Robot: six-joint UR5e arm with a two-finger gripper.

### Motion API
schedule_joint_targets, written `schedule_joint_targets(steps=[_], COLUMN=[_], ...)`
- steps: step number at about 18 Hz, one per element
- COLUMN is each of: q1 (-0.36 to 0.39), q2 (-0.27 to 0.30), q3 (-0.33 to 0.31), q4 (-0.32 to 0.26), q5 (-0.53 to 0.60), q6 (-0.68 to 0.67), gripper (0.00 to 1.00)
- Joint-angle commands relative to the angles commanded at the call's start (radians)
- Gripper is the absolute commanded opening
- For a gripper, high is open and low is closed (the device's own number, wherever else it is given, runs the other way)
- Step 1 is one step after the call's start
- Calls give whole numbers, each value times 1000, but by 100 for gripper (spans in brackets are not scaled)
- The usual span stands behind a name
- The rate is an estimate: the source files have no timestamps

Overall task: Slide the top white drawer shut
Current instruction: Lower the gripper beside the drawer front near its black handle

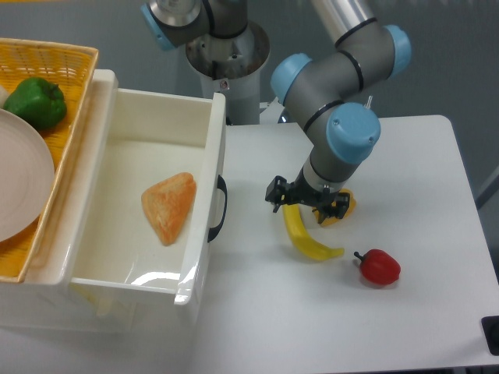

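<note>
No readable writing or brand marks anywhere in view.

Far left: yellow wicker basket [74,58], cut off by the frame edge, holding a green pepper [37,101] and a pale plate [23,183], the plate only partly in frame.

Left-centre: the top white drawer [199,234] stands pulled out, well open, with an orange wedge-shaped item [170,206] lying on its floor. Black curved handle [219,207] on the front panel, seen edge-on. Cabinet below hidden by the drawer.

Centre-right, on the white desk [405,327]: banana [306,238], its upper end under the end effector [306,204]. End effector hovers low, right of the handle, not touching it; fingers look spread, nothing clamped. Yellow pepper [345,207] mostly hidden behind it.

Right: red pepper [380,266], apart from the banana tip.
</note>
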Motion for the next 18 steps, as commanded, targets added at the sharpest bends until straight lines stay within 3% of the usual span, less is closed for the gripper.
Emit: schedule_joint_targets(steps=[18], q1=[-87], q2=[-54], q3=[20], q4=[2], q5=[-46], q6=[-66], gripper=[100])
